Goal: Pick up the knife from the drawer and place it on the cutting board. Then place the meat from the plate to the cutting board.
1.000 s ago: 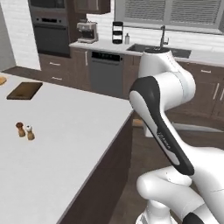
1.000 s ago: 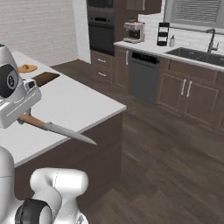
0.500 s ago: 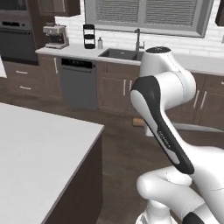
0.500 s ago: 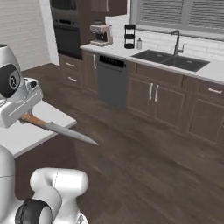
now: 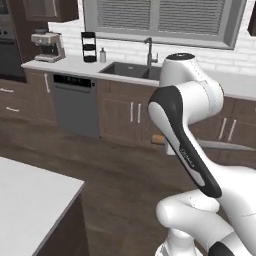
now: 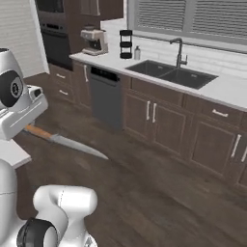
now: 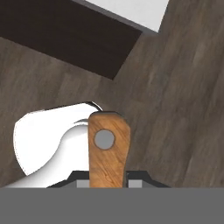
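The pincer (image 7: 108,183) is clamped on the knife (image 6: 62,140), gripping its wooden handle, and carries it in mid-air above the dark wood floor (image 6: 159,193). The grey blade slants down to the right, away from the arm. A white island surface (image 5: 25,200) lies near left; the sink (image 6: 171,75) sits on the far surface.

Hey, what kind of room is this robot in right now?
A rendered home kitchen, it seems. A sink with a tall faucet sits in a white counter under a window, a coffee machine stands farther along, and a dishwasher is set among dark wood cabinets.
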Motion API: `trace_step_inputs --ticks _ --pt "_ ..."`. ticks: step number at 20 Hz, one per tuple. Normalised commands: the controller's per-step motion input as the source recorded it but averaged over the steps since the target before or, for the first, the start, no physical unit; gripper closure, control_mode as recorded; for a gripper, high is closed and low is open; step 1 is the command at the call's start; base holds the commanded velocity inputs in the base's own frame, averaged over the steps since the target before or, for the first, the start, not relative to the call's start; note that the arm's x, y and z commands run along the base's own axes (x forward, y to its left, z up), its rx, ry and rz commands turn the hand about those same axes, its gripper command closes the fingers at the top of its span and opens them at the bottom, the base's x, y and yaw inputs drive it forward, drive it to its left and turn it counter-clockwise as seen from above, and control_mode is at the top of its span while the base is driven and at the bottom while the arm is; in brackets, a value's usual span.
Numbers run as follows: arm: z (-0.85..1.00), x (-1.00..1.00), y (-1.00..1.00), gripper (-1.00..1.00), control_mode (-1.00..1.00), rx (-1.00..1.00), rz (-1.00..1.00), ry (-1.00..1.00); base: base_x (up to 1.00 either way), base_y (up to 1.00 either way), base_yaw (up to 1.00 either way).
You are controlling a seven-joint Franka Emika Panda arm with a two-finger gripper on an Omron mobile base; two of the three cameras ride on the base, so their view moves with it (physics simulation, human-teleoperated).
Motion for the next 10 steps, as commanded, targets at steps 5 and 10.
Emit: trace_step_inputs --ticks 5,10 --pt "0.0 0.0 0.0 1.0 1.0 0.0 0.0 0.0 1.0 -0.69 0.32" --pt "0.0 0.0 0.0 1.0 1.0 0.0 0.0 0.0 1.0 -0.37 0.46"
